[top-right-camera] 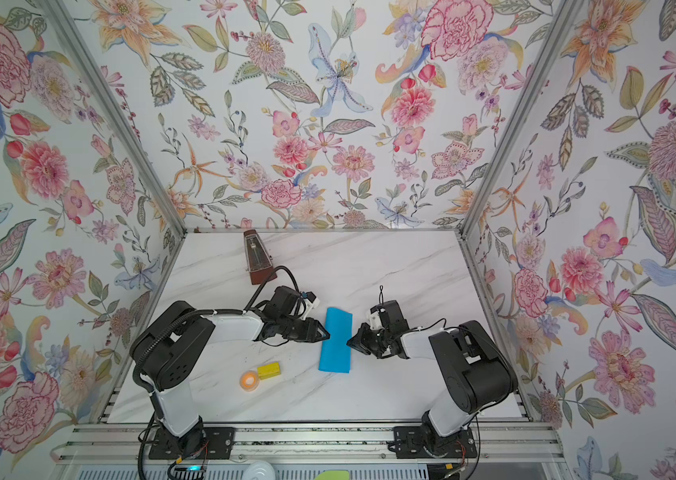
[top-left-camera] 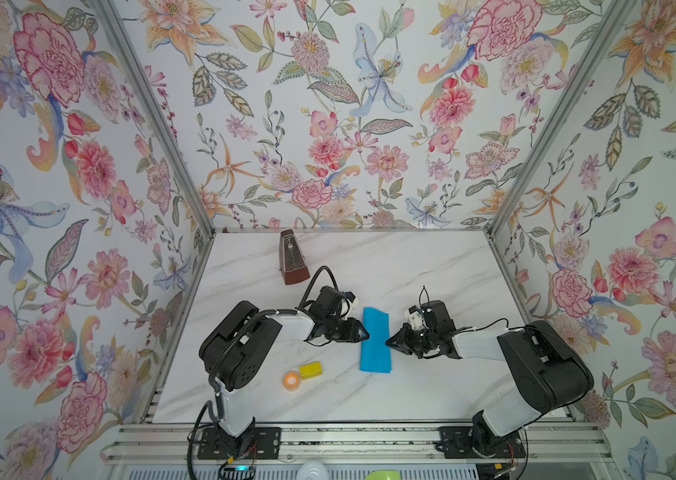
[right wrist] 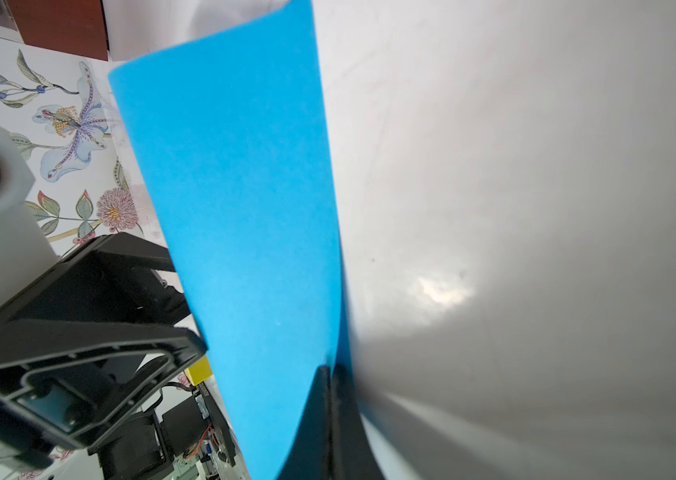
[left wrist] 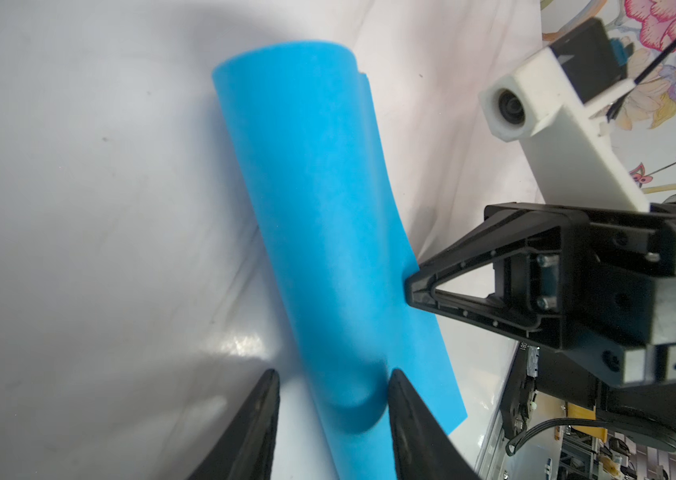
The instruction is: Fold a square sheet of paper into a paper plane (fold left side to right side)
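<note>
The square sheet of paper (top-left-camera: 376, 340) (top-right-camera: 336, 340) is bright blue and lies doubled over on the marble table, its left side a soft rounded bend (left wrist: 319, 208), not a sharp crease. My right gripper (top-left-camera: 388, 343) (right wrist: 330, 368) is shut on the paper's right edges, where the two layers (right wrist: 236, 208) meet. My left gripper (top-left-camera: 365, 334) (left wrist: 333, 372) is open at the rounded bend; one finger stands over the paper and one over bare table beside it. The right gripper's tip (left wrist: 411, 286) shows in the left wrist view. The paper plane is not in view.
A brown metronome (top-left-camera: 294, 257) stands at the back left of the table (top-left-camera: 432, 270). A small yellow block (top-left-camera: 310, 370) and an orange tape roll (top-left-camera: 291, 380) lie front left, beside the left arm. Flowered walls close in three sides.
</note>
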